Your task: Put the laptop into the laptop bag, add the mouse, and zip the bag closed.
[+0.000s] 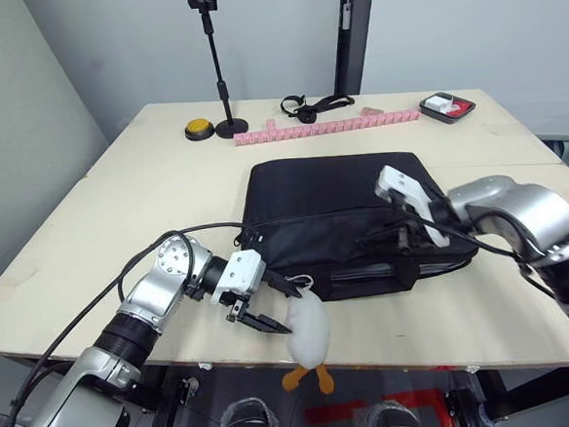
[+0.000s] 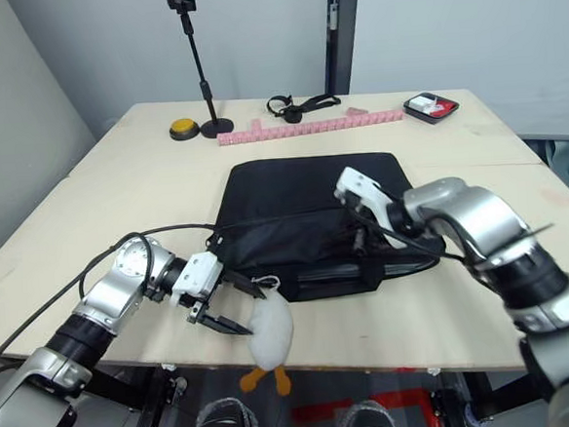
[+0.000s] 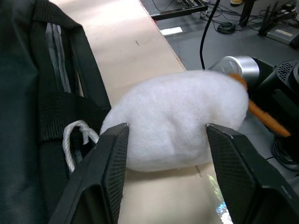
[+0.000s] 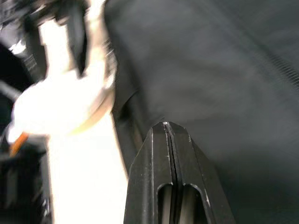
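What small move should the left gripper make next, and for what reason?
Probably draw the left gripper back. Its open fingers flank the white duck toy hanging at the table edge, which is not the mouse. The right gripper is shut above the laptop bag.

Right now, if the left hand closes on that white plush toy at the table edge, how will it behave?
The toy looks fluffy, so it will probably squash between the fingers. It likely weighs little. It overhangs the table edge with its feet dangling, so a nudge could tip it off.

Matt black fabric laptop bag [image 1: 333, 210] on pale wooden table [image 1: 127, 195].
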